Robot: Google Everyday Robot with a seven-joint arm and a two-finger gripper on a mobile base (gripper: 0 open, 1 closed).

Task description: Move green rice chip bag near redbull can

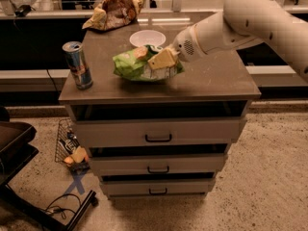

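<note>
The green rice chip bag [132, 65] is held just above the middle of the brown cabinet top [211, 83], lying roughly flat. My gripper [162, 60] is shut on the bag's right part, reaching in from the right on the white arm. The redbull can [77, 65], blue and silver, stands upright at the cabinet's front left corner, about a third of a bag-width left of the bag.
A white bowl [147, 38] sits just behind the bag. A brown-and-yellow snack bag [113, 12] lies at the back left of the top. The cabinet has three drawers. A wire basket [69, 146] and a chair base stand on the floor at left.
</note>
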